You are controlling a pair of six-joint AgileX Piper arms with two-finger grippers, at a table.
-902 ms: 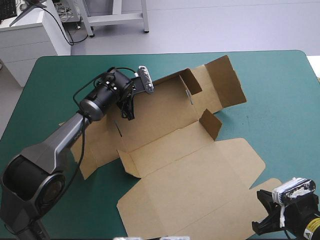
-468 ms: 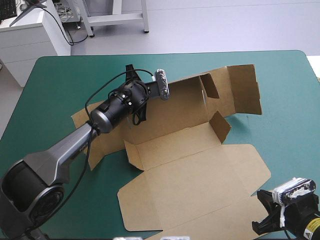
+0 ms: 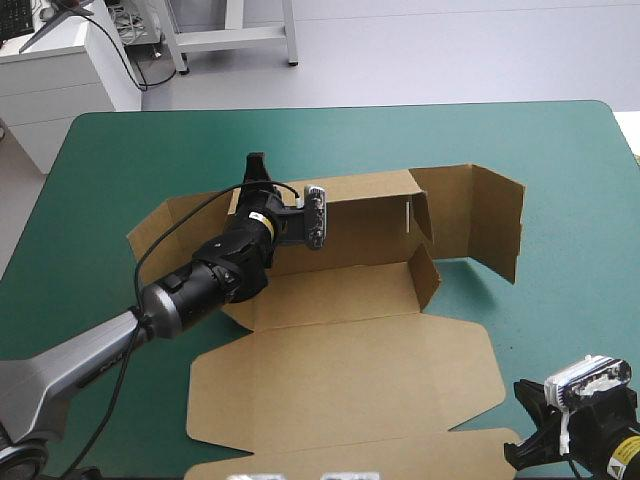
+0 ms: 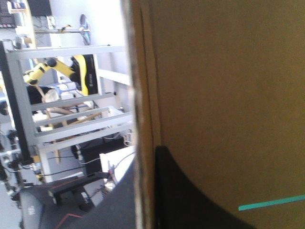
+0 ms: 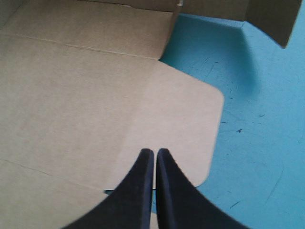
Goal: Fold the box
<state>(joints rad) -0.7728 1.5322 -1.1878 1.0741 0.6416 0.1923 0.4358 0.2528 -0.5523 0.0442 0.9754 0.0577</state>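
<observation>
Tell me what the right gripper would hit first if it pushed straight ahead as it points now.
The shut right gripper would probably meet the flat panel of the box just ahead of it. How high it hovers over the board is unclear.

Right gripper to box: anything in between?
Nothing visible. The right gripper, shut, hangs over the box at its flat near flap, with bare board ahead and teal-green cover beside it. The left gripper is shut on the raised back wall.

Brown box (image 3: 340,360), teal-green cover (image 3: 560,150) (faint dark scuffs)
</observation>
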